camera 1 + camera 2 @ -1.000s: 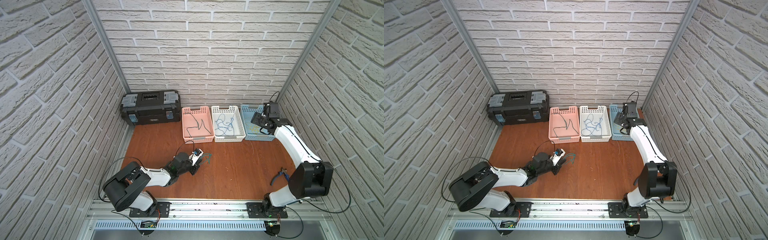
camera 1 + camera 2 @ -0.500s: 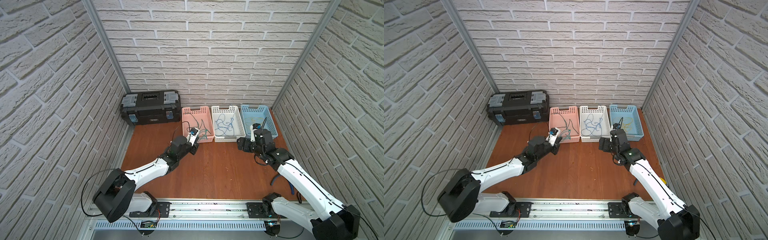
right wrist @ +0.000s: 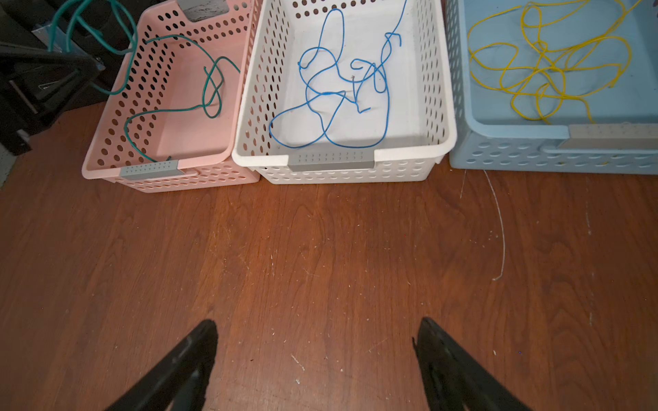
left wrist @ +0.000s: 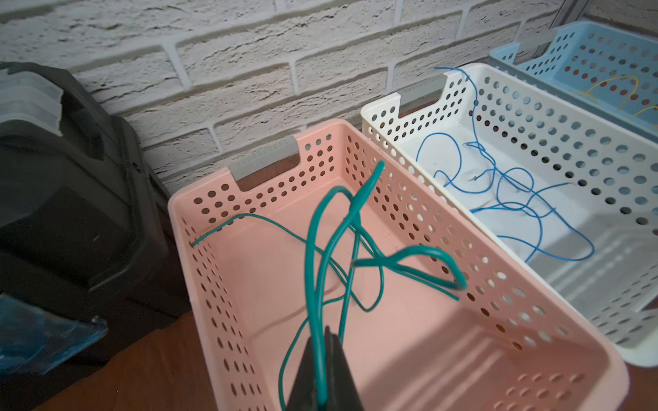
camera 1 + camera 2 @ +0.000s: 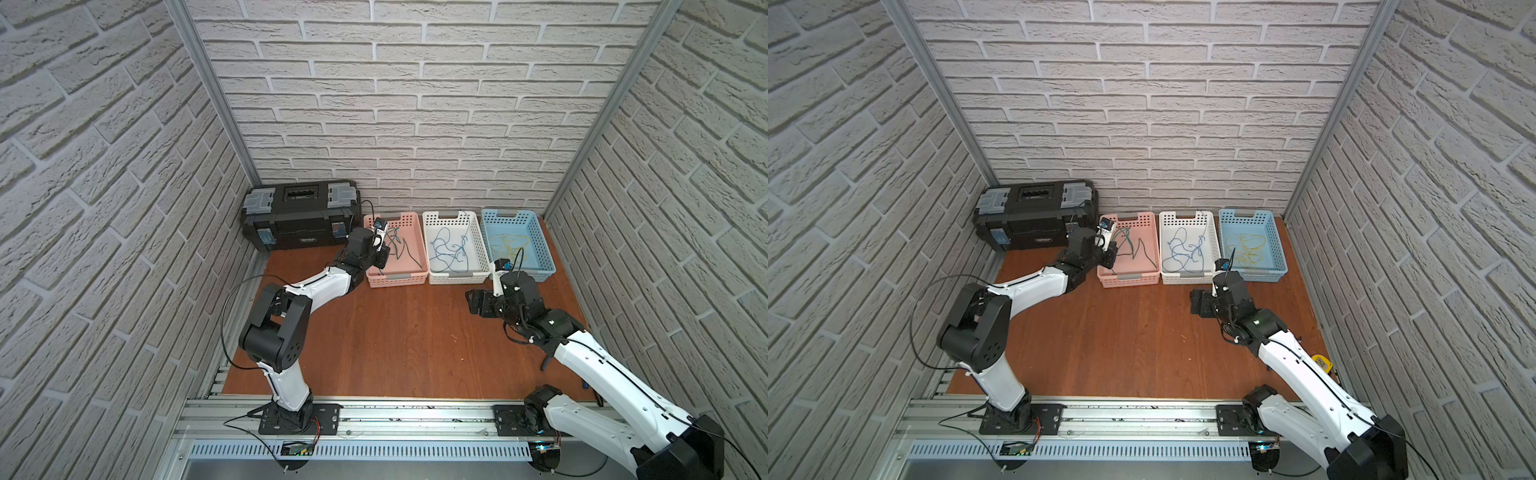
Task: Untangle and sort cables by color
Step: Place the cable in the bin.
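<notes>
Green cable (image 4: 308, 249) is pinched in the closed left hand (image 4: 325, 356), lower centre of frame, over the pink basket (image 4: 263, 192); right hand (image 3: 317, 341) is spread open, empty. On release, stiff loops could be left hanging over the rim, or snagged on the strand (image 4: 249, 215) lying inside (crossing unclear in the blur).

No text can be read anywhere. The black toolbox (image 5: 301, 216) has a small pale label (image 5: 308, 240) low on its front, seen in both top views. Its lettering is too small to make out.
</notes>
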`<state>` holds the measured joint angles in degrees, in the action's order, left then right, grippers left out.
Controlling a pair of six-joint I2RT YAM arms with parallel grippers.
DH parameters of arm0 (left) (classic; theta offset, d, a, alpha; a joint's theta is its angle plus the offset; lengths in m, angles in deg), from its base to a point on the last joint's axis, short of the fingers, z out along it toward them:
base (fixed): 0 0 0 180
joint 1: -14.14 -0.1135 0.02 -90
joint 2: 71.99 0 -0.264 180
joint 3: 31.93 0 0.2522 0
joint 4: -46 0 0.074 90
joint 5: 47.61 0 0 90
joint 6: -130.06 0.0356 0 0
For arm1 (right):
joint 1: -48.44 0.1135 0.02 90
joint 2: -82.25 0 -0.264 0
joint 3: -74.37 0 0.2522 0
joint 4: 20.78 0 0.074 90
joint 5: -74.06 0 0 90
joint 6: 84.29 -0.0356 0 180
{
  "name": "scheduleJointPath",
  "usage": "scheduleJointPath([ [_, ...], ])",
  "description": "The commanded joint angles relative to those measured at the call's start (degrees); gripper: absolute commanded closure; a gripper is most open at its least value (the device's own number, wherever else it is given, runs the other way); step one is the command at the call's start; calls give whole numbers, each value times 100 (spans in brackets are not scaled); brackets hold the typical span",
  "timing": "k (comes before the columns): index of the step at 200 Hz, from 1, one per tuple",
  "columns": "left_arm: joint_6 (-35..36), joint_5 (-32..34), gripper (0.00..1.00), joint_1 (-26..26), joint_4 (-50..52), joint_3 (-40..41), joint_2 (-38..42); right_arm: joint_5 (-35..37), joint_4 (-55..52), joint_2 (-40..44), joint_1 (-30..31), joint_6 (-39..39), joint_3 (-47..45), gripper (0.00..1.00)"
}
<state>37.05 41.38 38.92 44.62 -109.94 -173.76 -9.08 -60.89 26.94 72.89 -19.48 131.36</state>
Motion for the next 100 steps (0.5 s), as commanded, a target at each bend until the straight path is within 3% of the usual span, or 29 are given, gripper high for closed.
scheduleJointPath([
  [1,53,-150,90,-74,16,-230,-189,134,93,-91,134,-63,247,12],
  [50,-15,-174,69,-87,67,60,242,434,-247,-80,245,-200,546,13],
  [100,-281,-265,51,-87,36,855,1395,870,-386,274,254,-155,735,13],
])
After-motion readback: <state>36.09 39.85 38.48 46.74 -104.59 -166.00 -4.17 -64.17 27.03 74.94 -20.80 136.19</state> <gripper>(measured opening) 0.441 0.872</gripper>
